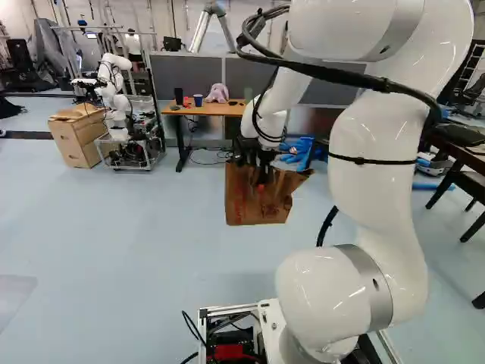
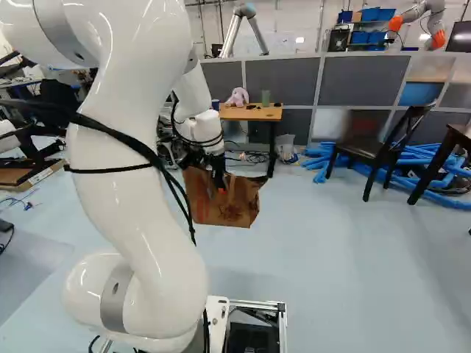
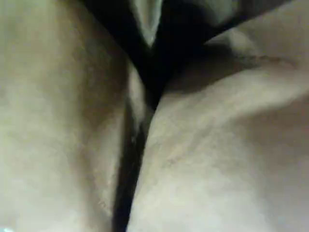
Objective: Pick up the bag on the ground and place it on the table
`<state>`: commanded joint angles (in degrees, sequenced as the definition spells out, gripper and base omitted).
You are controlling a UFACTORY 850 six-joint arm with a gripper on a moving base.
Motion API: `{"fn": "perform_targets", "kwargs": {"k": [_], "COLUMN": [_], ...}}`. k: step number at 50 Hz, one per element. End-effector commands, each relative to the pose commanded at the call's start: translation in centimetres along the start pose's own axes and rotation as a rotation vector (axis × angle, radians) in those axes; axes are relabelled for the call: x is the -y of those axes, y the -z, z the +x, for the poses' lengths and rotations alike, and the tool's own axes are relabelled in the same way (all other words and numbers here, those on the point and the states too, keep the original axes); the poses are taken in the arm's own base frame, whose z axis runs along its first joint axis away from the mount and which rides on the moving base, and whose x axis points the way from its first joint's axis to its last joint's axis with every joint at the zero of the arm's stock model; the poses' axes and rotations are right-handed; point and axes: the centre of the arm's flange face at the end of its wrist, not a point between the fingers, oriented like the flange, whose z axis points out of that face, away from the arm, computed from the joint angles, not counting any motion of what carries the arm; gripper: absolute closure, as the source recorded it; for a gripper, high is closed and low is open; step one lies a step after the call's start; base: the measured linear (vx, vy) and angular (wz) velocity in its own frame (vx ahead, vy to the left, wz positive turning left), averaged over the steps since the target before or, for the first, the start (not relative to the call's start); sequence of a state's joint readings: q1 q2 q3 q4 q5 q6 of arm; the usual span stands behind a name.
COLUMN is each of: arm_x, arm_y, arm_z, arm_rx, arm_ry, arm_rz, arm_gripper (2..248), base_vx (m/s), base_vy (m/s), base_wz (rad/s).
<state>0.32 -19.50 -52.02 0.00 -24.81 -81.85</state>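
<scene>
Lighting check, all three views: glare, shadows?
Left base view: bright highlights on the white arm. Right base view: same glare, faint soft shadow on the floor below the bag. Wrist view: close-up bag, pale patches, near-black shadow between its folds.

paper bag [image 2: 234, 212] 1 | tan table [image 1: 216, 111] 1 | pink plush [image 1: 218, 93], seemingly 1

The bag [image 2: 241, 209] is plain brown with reddish print, against a black hand [image 1: 261, 182] touched with orange-red; the arm [image 1: 371, 167] is glossy white, banded in grey and crossed by black cables [image 2: 121, 140]. Beyond the pale blue floor [image 1: 129, 235], the desk [image 1: 216, 110] is orange-brown on black legs, the soft toy [image 1: 218, 93] pink, the partitions [image 2: 364, 81] dark grey in pale frames.
</scene>
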Motion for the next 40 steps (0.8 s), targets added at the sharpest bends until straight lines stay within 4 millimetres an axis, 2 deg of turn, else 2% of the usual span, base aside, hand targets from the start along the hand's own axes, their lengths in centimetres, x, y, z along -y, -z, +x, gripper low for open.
{"fn": "perform_targets", "kwargs": {"k": [30,40], "arm_x": [-0.4,-0.8], "arm_y": [4.3,4.8], "arm_z": [0.3,0.5], "arm_rx": [0.001,0.004], "arm_ry": [0.005,0.008], "arm_rz": [0.011,0.032], "arm_gripper": [232,232], "base_vx": [0.000,0.000], "base_vy": [0.000,0.000], "base_wz": [0.000,0.000]}}
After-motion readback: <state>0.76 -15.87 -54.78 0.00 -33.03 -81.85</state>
